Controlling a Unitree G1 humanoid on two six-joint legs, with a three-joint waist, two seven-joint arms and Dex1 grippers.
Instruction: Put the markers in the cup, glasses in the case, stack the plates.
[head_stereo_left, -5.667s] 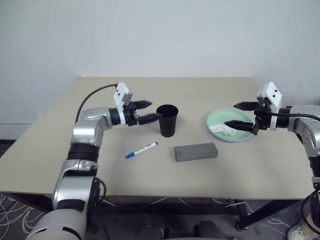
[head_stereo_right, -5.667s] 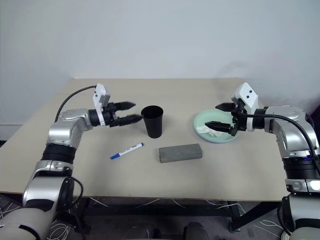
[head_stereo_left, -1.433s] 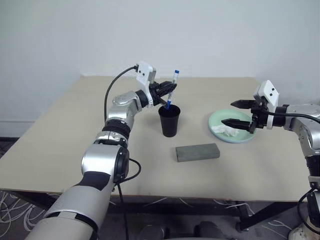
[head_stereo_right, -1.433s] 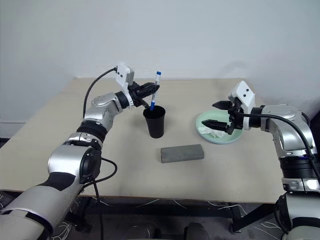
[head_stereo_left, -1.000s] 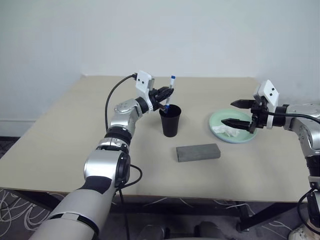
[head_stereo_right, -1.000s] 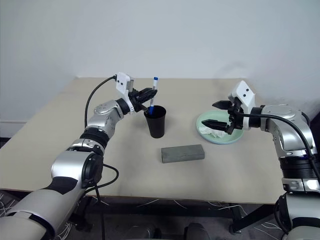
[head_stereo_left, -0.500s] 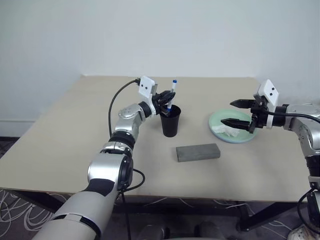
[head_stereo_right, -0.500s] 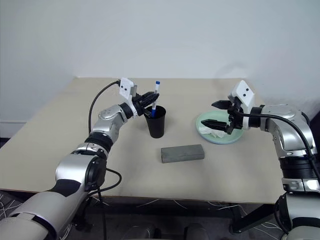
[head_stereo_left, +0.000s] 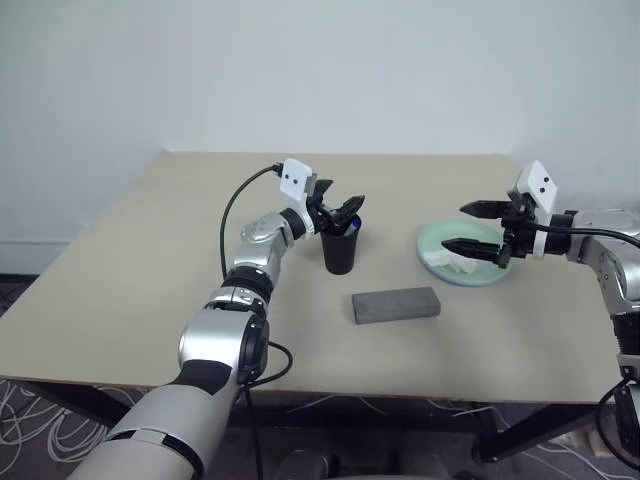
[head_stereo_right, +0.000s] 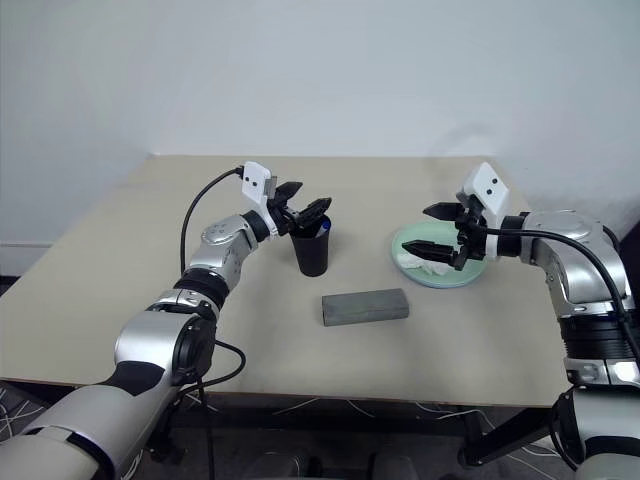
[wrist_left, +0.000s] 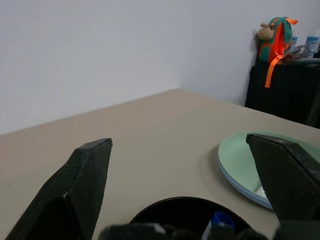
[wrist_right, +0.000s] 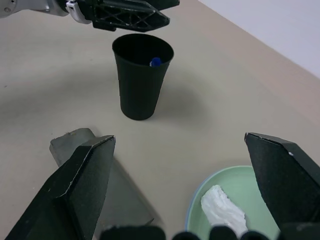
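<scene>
My left gripper (head_stereo_left: 343, 213) stood wide and empty over the cup (head_stereo_left: 339, 246) rim. Blue-capped marker (wrist_right: 155, 62) sat upright inside the cup, just below and ahead of those fingers. My right gripper (head_stereo_left: 469, 227) was wide too, empty, over the plate (head_stereo_left: 440, 240). Case (head_stereo_left: 395, 304) lay long axis across the table, between both arms; I judged it nearer the left.

No legible text or labels.
</scene>
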